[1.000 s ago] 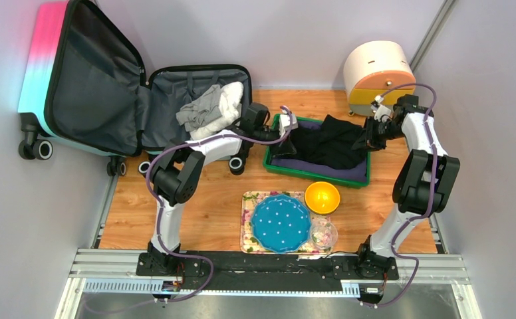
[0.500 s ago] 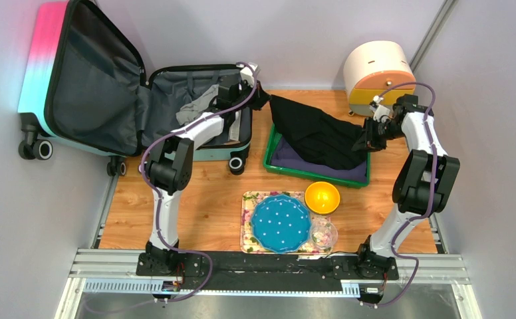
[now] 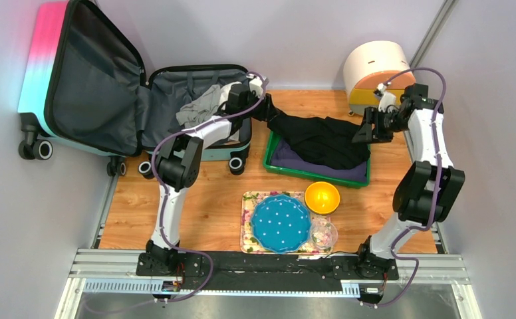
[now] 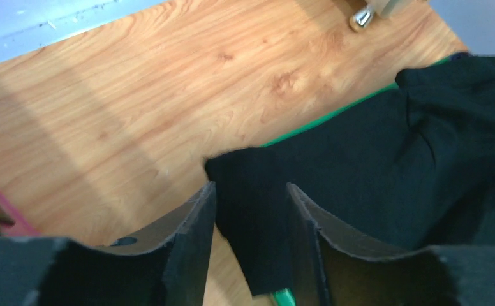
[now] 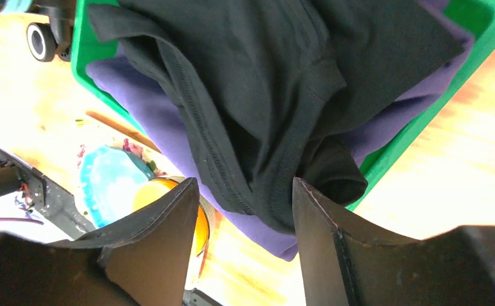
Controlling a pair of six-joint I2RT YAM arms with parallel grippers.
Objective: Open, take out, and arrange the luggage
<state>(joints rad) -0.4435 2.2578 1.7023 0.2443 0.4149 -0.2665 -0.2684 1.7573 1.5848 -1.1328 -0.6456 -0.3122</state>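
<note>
Beside the luggage point(image 3: 109, 100), lying open at far left, the left gripper point(image 4: 249, 191) and right gripper point(image 5: 243, 185) stand parted, gripping nothing, over the black garment point(image 3: 322, 136), whose corner overhanging the green tray point(image 5: 490, 22) could snag a finger and drag out.

Left arm point(image 3: 175, 166): extended away from its base, elbow bent, forearm angled toward the right. Left gripper point(image 3: 266, 106) points right, jaws parted with a clear gap between the fingers point(image 4: 191, 223). Right arm point(image 3: 428, 186): elbow folded near the right side, upper link reaching far. Right gripper point(image 3: 362, 132) points left, jaws wide apart.
</note>
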